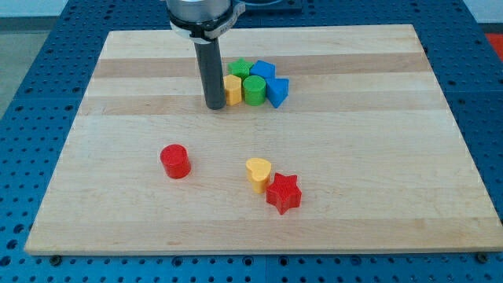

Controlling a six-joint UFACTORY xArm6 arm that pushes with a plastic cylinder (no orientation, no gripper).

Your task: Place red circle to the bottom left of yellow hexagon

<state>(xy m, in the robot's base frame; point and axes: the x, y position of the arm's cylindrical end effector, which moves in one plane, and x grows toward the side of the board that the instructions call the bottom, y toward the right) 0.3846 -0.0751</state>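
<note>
Toward the desk lower left stands the red circle, well apart from my tip, which touches the yellow hexagon. No gripper fitted. Rigid, probably light; push low on its side.

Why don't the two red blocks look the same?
The red circle is round with a smooth flat top, while the red star has points sticking out. The red circle stands alone on the view's left, but the red star touches the yellow heart. The red star also lies nearer the view's bottom. Both are red, sit flat on the wooden board, and are far from my tip.
</note>
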